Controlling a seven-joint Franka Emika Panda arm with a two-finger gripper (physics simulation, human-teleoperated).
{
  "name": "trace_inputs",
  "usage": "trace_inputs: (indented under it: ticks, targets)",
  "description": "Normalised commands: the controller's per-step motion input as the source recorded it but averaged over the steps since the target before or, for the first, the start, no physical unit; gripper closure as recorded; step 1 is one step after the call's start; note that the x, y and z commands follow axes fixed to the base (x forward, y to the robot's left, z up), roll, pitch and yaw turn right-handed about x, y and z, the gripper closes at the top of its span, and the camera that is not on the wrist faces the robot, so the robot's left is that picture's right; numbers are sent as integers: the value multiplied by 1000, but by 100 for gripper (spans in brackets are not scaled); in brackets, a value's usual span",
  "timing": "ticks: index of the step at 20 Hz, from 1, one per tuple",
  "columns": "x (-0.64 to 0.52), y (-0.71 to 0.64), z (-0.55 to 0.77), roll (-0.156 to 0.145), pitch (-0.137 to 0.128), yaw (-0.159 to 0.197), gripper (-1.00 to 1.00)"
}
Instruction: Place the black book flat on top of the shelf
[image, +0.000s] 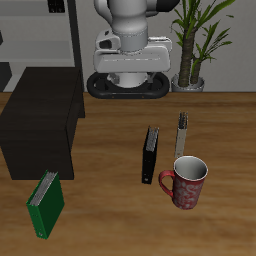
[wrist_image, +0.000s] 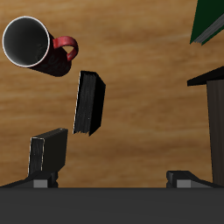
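Observation:
The black book (image: 150, 155) stands upright on its edge on the wooden table, between the shelf and the mug; it also shows in the wrist view (wrist_image: 87, 103). The shelf (image: 38, 120) is a low black-brown cabinet with a bare flat top; one of its corners shows in the wrist view (wrist_image: 214, 114). My gripper (wrist_image: 112, 179) is open and empty, its fingertips (wrist_image: 44, 179) wide apart, held high above the table and well clear of the book. In the exterior view the gripper itself shows clearly at the end of the arm.
A slim grey-beige book (image: 181, 135) stands just behind a red patterned mug (image: 185, 182), both close beside the black book. A green book (image: 44, 203) stands in front of the shelf. A potted plant (image: 195, 40) and a grey rack (image: 40, 30) are at the back.

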Motion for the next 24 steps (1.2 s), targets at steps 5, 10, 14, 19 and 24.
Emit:
trace_inputs:
  ticks: [5,10,14,19,24]
  targets:
    - [266,127,-105,-7,34,0,-100]
    - [303,130,-129,-41,-19,15,-100]
    - [174,145,-178,-18,-26,10,-100]
    - [239,149,-281,6,3,-5,-100]
    - [114,27,-254,-8,1,-14,-100]
